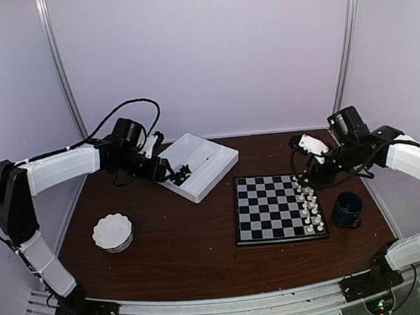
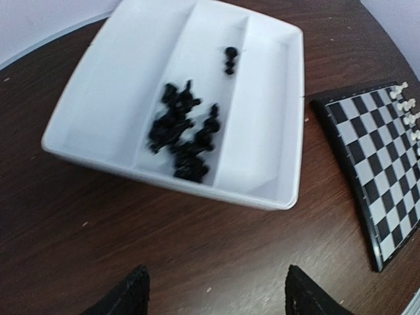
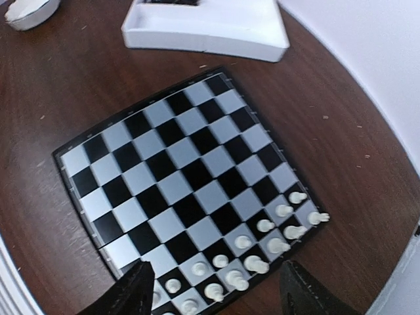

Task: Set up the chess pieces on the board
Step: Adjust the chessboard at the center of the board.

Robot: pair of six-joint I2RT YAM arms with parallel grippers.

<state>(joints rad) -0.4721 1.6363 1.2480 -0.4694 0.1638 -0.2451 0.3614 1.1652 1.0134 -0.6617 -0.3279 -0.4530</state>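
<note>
Dark table (image 1: 189, 249): white chessmen (image 1: 311, 206) were ranked on the board (image 1: 269, 207), black chessmen (image 2: 181, 139) were heaped in the tray (image 2: 88, 108) for pickup, so left gripper (image 2: 213, 289) and right gripper (image 3: 213, 283) were held open.

Table (image 2: 197, 256): we note dark brown wood grain, smooth, with a low sheen and a few pale specks.
Tray (image 2: 275, 85): white and smooth. It looks to us like moulded plastic, with a soft gloss on its walls.
Black chessmen (image 2: 180, 134): too blurred for us to judge the finish.
White chessmen (image 3: 256, 264): off-white, smooth, slight shine.
Board (image 3: 177, 177): flat, with satin checks and a faint glare on the pale squares. The thin dark border looks matt.
Bowl (image 1: 113, 231): white, scalloped, looks glazed.
Cup (image 1: 347, 209): dark blue, glossy.
Left gripper (image 2: 215, 290) and right gripper (image 3: 213, 287): we see matt black fingers, slightly grainy.
Arm shells (image 1: 62, 168): smooth white plastic.
Frame rail (image 1: 225, 310): bare, dull metal.
</note>
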